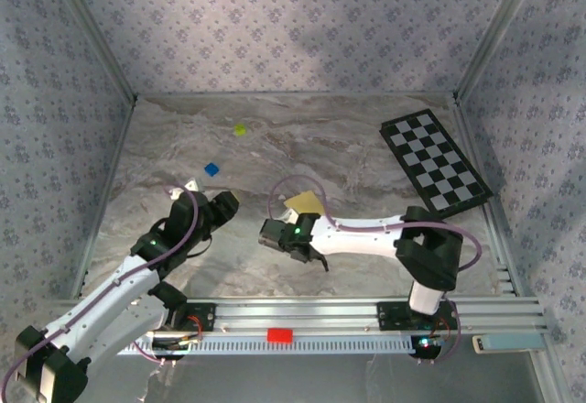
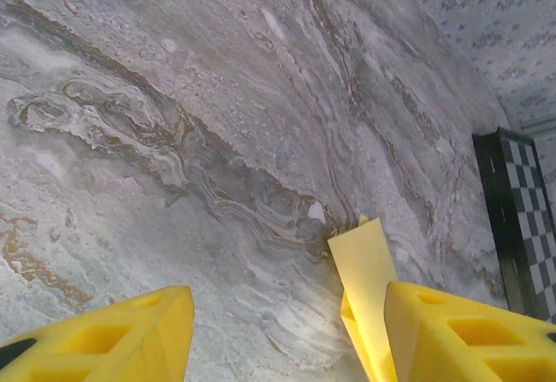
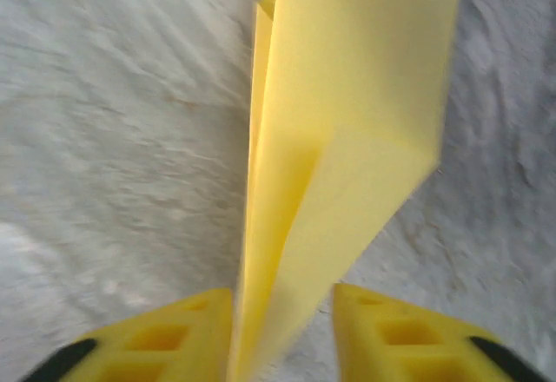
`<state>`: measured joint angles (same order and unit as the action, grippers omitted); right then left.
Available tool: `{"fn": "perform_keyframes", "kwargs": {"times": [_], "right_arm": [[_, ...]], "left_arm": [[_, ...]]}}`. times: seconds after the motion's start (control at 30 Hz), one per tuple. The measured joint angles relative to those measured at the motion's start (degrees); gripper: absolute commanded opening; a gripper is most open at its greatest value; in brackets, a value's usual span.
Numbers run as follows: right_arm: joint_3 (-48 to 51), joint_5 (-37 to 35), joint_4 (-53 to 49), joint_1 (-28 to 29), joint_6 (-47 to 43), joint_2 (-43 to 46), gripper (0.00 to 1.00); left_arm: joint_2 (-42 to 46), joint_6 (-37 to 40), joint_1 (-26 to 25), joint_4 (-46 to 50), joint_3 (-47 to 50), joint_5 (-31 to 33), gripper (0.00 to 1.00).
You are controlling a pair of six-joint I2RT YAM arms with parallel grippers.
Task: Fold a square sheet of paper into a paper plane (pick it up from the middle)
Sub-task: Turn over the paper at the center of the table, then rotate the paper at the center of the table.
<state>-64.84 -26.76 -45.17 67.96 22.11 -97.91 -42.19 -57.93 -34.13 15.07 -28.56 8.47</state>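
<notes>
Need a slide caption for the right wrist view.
Right gripper open around folded yellow paper above the marbled table.

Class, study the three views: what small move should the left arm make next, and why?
Probably ease the left gripper sideways to centre its open fingers on the folded paper. The right gripper seems open around that paper, whose end sits beside one left finger, far off the gap's middle.

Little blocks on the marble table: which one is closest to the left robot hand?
The blue block, lying just beyond the left gripper. The yellow-green block sits farther back on the table, well away from that gripper.
</notes>
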Motion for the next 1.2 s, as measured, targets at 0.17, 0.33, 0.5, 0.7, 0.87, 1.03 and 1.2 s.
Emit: {"fn": "perform_keyframes", "kwargs": {"times": [0.17,0.33,0.5,0.7,0.87,1.03,1.2], "right_arm": [[6.1,12.9,9.2,-8.9,-0.2,13.6,0.47],[17.2,30.0,21.0,-27.3,3.7,22.6,0.37],[24.7,44.2,28.8,-36.5,9.0,22.0,0.28],[25.2,56.0,37.6,-37.8,13.1,16.1,0.16],[25.2,59.6,41.7,-36.9,15.6,11.0,0.14],[25.0,61.3,43.3,-36.3,16.6,7.6,0.12],[25.0,61.2,43.8,-35.2,17.2,6.5,0.12]], "left_arm": [[-2.3,2.0,0.0,0.0,-0.9,-3.4,0.60],[-6.4,2.4,0.0,-1.8,-0.9,-7.5,0.57],[-10.4,2.4,0.0,-2.5,-0.9,-10.6,0.54],[-14.3,2.4,0.0,-4.8,-1.0,-13.2,0.51],[-16.9,2.4,0.0,-5.4,-2.1,-14.6,0.52],[-17.3,2.4,0.0,-6.3,-3.3,-15.4,0.52],[-17.5,2.4,0.0,-6.4,-3.5,-16.0,0.50]]}}
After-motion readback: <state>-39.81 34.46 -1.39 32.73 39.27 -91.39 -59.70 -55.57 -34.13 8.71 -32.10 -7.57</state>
